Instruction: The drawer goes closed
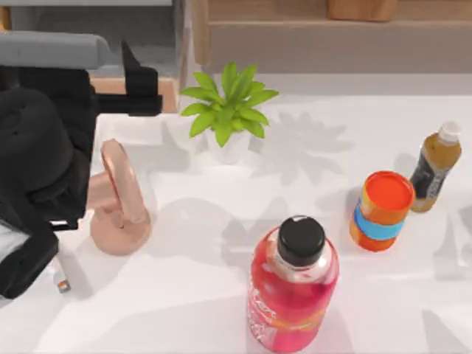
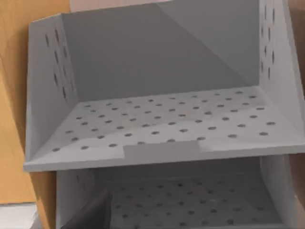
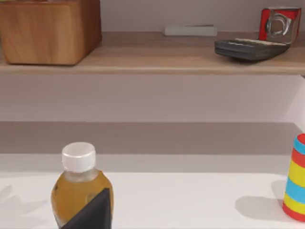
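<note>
The drawer [image 1: 147, 33] stands pulled out at the top view's far left, its grey inside open to above and its light tan front panel [image 1: 169, 92] facing the table. My left gripper [image 1: 144, 94] is right at that front panel, level with its edge. The left wrist view looks close into grey perforated walls and floor [image 2: 167, 119], with a second grey perforated tier [image 2: 190, 195] below and tan wood [image 2: 14, 119] beside them. My right gripper [image 3: 90, 212] hangs parked close to an amber bottle [image 3: 78, 191].
On the white table stand a potted plant [image 1: 228, 110], a pink ring stand [image 1: 122, 203], a red drink bottle [image 1: 295, 291], an orange can [image 1: 382, 210] and the amber bottle [image 1: 436, 166]. A brown shelf [image 3: 190, 59] behind holds a wooden box [image 3: 50, 31].
</note>
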You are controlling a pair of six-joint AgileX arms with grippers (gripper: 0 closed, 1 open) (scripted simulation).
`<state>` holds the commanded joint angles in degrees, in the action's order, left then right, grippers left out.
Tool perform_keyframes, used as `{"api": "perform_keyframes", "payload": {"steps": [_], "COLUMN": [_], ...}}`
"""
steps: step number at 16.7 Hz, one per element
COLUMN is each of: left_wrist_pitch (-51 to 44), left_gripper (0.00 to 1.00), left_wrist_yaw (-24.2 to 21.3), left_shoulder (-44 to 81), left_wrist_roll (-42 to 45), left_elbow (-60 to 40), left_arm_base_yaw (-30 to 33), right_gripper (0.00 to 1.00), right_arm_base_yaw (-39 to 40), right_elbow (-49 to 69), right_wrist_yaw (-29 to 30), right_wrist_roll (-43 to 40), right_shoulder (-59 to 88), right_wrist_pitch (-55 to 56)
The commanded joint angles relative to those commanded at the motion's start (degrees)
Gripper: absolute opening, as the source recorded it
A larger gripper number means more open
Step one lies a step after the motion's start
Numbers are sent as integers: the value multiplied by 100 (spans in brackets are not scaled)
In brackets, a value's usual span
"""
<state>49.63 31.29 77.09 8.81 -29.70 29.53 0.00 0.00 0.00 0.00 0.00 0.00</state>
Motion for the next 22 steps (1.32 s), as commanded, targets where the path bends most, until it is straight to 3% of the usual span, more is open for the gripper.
{"api": "perform_keyframes", "payload": {"steps": [6,15,18,22], "left_wrist_pitch": [1255,3252,3641,3845], "left_gripper": [100,100,100,100], "left_wrist_yaw": [-1676,-5133,-6201,-7229], "left_shoulder": [521,1883,2558,3440], "left_wrist_roll": [2149,6035,7089,8012], "left_elbow": [270,569,591,510], "left_arm_base_yaw": [-2273,-6021,-6744,-7065], "right_gripper": [100,100,100,100], "right_arm_base_yaw": [0,0,0,0], "right_elbow": [0,0,0,0], "right_wrist_yaw": [0,0,0,0], "right_wrist_roll": [0,0,0,0], "right_shoulder": [0,0,0,0], "right_wrist_pitch": [0,0,0,0]}}
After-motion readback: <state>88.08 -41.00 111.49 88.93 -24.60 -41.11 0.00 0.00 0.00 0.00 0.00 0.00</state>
